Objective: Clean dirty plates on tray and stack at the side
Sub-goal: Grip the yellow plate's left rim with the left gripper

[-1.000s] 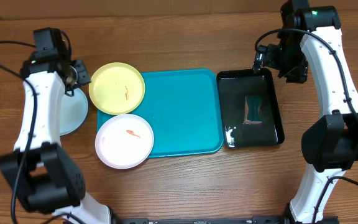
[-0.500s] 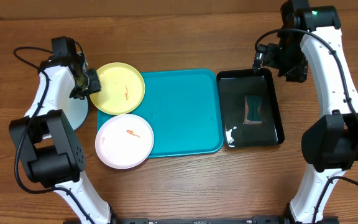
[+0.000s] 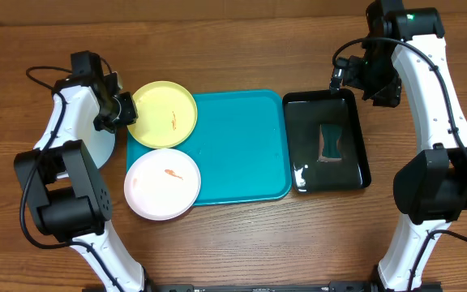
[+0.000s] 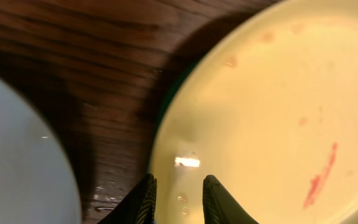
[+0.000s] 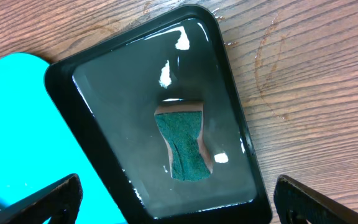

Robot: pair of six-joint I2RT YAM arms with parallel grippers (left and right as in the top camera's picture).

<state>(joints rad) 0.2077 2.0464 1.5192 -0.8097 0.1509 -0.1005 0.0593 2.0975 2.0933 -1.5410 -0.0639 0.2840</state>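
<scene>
- Plates, seen from overhead: the yellow-green plate [image 3: 164,114] lies over the far-left corner of the turquoise tray [image 3: 242,146]. The white plate [image 3: 162,184] overhangs its near-left edge, and both carry orange-red smears. The pale blue plate [image 3: 102,154] lies off the tray on the table [image 3: 242,49], partly under the left arm, probably where the stack begins.
- Also overhead, the left claw [image 3: 126,112] is at the yellow-green plate's left rim. The right claw [image 3: 339,79] hovers over the far end of the black tray [image 3: 306,122], where a sponge [image 3: 332,143] lies in shallow water, likely kept wet for wiping.
- Left wrist: the left claw [image 4: 179,199] has its jaws narrow and astride the rim of the yellow-green plate [image 4: 272,93], one finger outside and one inside. Whether they have clenched on it I cannot tell. The pale blue plate [image 4: 17,155] is just beside it.
- Right wrist: the right claw [image 5: 178,186] is released, fingers spread wide, above the sponge [image 5: 182,143] in the black tray [image 5: 123,93]. The turquoise tray [image 5: 17,124] is alongside.
</scene>
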